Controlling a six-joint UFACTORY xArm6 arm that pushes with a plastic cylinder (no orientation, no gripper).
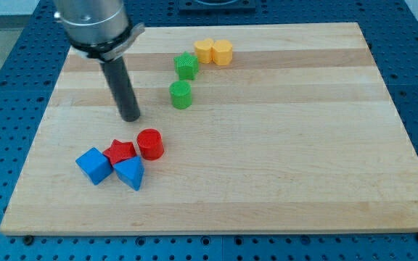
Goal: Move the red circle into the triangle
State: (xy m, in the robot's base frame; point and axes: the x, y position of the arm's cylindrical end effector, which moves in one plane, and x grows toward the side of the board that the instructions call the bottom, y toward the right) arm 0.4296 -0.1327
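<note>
My tip hovers above-left of red circle, clear gap between. Red circle sits just right of red star, blue triangle close below-left. Tip placed behind circle, likely for downward push into triangle. No pincer here: bare rod only. Blue cube flanks left.

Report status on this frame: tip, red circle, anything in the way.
My tip up-left of the red circle, clear of it. Red circle not yet at the blue triangle. Red star touches both, beside the path.
</note>
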